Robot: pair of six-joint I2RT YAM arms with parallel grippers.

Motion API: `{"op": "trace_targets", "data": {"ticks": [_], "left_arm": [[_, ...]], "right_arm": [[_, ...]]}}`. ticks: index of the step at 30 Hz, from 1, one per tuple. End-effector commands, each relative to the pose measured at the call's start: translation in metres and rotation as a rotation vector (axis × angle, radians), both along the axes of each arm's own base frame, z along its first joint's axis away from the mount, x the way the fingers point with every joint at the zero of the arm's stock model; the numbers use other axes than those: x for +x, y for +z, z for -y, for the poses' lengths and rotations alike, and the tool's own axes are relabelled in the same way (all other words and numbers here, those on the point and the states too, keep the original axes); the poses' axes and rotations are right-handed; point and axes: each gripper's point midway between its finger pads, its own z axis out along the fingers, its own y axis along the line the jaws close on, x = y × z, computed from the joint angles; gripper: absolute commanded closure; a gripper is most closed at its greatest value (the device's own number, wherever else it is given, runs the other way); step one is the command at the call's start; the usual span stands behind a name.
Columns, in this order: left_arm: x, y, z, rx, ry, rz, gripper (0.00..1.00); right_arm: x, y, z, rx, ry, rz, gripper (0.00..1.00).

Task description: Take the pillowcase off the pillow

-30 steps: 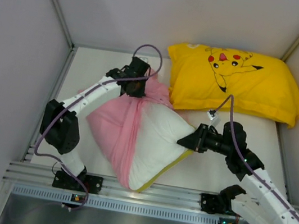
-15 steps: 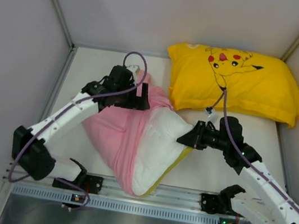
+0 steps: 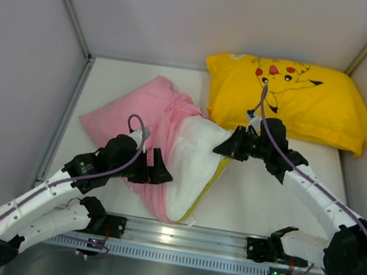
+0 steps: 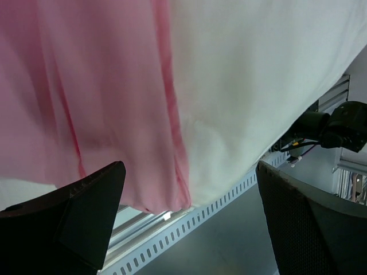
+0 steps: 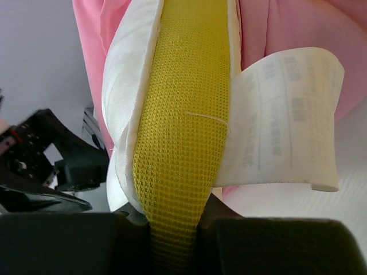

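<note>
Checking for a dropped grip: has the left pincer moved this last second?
Yes. The left pincer, now open, moved from the far end of the pink fabric pillowcase toward the near ribbed metal rail.

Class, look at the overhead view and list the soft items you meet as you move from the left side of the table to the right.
Left to right: pink pillowcase → white pillow → yellow cartoon-print pillow.

The white tabletop (image 3: 263, 206) carries the pillow (image 3: 193, 156), half sheathed in its pink pillowcase (image 3: 127, 118), near the middle. A yellow cartoon-print pillow (image 3: 321, 107) lies at the far right corner.
</note>
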Motion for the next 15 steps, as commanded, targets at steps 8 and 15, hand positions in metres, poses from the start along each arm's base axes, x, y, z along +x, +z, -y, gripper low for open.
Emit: {"op": "trace_targets", "data": {"ticks": [8, 15], "left_arm": [[-0.003, -0.033, -0.006, 0.007, 0.102, -0.098, 0.02], [0.0, -0.053, 0.002, 0.079, 0.082, -0.136, 0.26]], "right_arm": [[0.031, 0.076, -0.016, 0.207, 0.008, 0.148, 1.0], [0.024, 0.116, -0.004, 0.265, -0.006, 0.229, 1.0]]}}
